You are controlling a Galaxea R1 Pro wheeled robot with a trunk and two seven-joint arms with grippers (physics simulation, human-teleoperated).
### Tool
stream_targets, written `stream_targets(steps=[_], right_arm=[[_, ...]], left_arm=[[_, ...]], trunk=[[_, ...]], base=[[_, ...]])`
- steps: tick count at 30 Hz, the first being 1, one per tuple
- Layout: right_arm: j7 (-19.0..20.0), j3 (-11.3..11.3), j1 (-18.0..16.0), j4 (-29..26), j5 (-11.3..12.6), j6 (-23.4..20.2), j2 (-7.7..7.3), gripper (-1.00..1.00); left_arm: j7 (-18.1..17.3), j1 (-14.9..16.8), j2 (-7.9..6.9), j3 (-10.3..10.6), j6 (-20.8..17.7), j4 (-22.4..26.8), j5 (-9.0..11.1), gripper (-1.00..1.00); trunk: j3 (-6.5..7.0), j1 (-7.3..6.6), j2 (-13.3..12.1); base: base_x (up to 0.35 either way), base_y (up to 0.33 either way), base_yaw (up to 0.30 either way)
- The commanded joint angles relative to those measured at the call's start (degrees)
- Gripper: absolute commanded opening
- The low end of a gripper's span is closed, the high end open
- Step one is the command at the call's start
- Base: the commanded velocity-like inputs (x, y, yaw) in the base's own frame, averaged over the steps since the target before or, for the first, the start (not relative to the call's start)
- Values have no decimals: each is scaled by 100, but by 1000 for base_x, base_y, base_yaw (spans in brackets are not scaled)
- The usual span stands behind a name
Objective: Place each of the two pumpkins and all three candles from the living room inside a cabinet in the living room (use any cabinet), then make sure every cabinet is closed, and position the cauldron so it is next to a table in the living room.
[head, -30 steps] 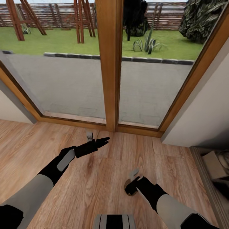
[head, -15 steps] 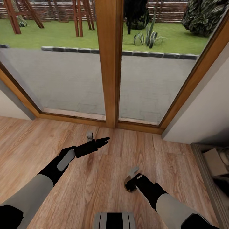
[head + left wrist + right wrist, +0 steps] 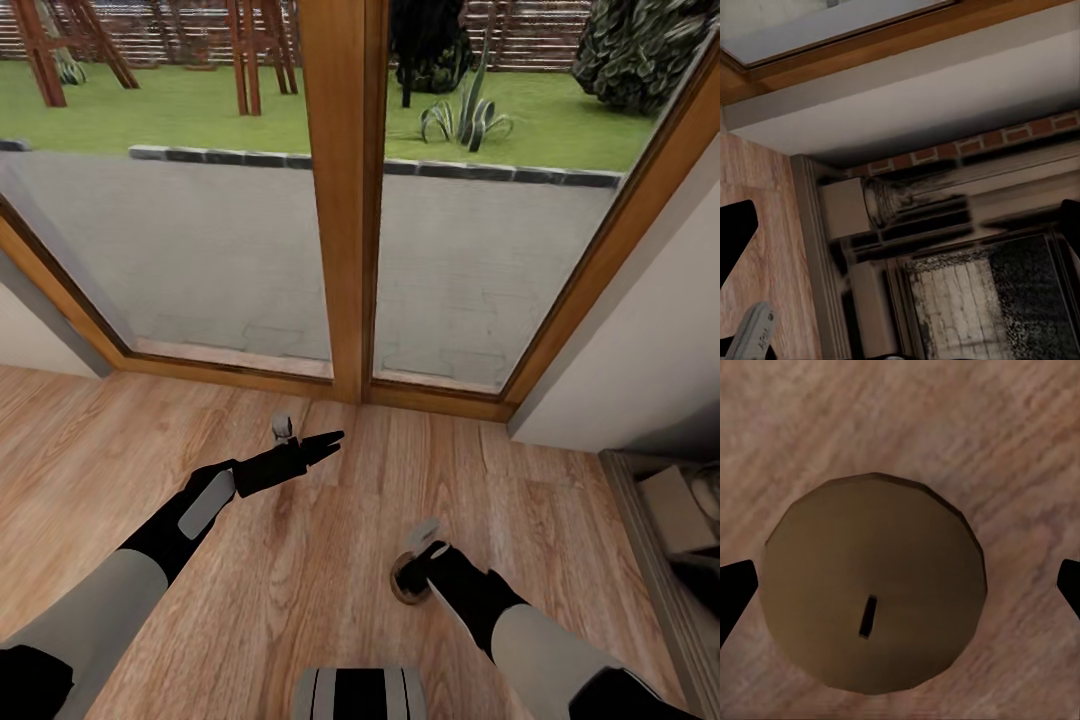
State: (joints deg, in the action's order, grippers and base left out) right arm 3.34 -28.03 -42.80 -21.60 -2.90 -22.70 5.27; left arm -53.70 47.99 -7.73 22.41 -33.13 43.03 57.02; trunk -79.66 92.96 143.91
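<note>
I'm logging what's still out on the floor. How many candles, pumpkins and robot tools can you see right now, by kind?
Candles: 1, the candle standing on the wood floor, between the tips of the open right tool.
Pumpkins: 0.
Tools: 2, counting the left tool.
Total: 3.

Even, bright daylight comes through the window, leaving the wooden floor evenly lit with faint shadows. The renders are soft; the candle between the fingers looks blurry, the fireplace smeared and dim.
</note>
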Motion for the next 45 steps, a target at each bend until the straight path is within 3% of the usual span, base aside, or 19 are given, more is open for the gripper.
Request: stream_targets(steps=[1,36,45], right_arm=[[0,0,0,33,0,1,0,100],[63,-29,4,16,-26,72,-8,100],[65,-44,2,15,-32,73,6,100]], left_arm=[[0,0,0,0,0,-1,1,100],[0,0,0,-6,0,4,3,100],[0,0,0,-8,0,-3,3,100]], trunk=[[0,0,0],[-44,5,3],[-244,28,15]], base=[[0,0,0],[0,0,0],[0,0,0]])
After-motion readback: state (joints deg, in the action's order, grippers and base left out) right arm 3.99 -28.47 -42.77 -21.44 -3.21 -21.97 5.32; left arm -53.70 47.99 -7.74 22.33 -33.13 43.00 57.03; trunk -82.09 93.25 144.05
